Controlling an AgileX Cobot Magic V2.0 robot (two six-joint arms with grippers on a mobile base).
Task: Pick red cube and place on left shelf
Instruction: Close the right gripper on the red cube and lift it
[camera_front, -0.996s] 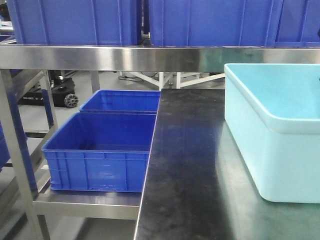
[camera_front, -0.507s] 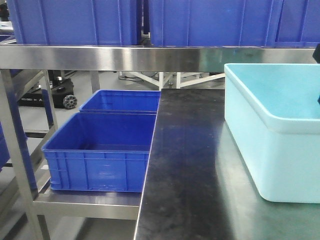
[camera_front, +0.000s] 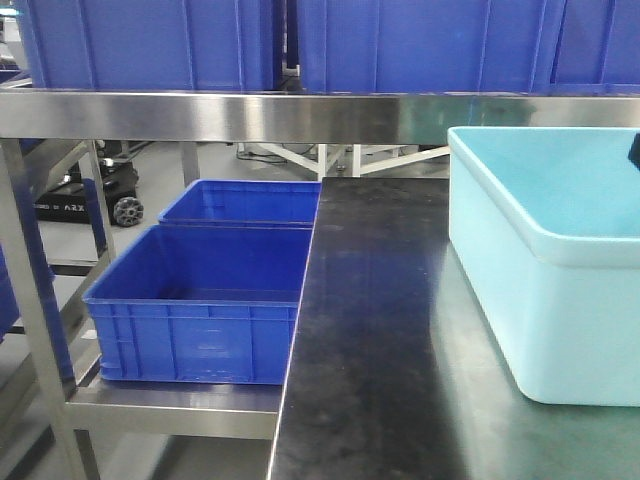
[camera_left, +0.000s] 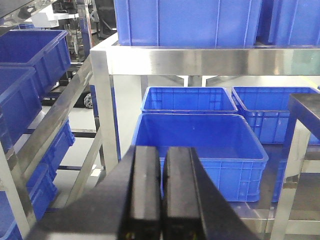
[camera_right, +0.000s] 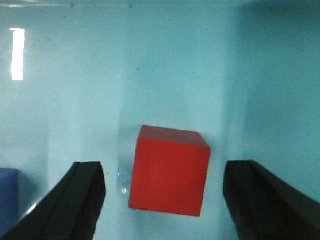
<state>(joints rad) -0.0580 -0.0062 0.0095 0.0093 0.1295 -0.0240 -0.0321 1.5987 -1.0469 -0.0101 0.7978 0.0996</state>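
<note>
The red cube (camera_right: 169, 171) lies on the floor of the light blue tub (camera_front: 545, 270), seen only in the right wrist view. My right gripper (camera_right: 165, 195) is open, its two black fingers standing either side of the cube with gaps on both sides. In the front view only a dark bit of the right arm (camera_front: 634, 148) shows at the right edge above the tub. My left gripper (camera_left: 161, 192) is shut and empty, held in front of the steel shelf rack (camera_left: 200, 54) with blue crates (camera_left: 200, 145) on its lower level.
A black table top (camera_front: 370, 330) bears the tub. Left of it, two blue crates (camera_front: 205, 300) sit on a low steel shelf. More blue crates (camera_front: 150, 45) stand on the upper shelf. A blue object (camera_right: 7, 200) lies at the tub floor's left.
The dark bit of the right arm at the front view's right edge has come into view and shifted slightly over the tub. A wheeled base in the background moved left.
</note>
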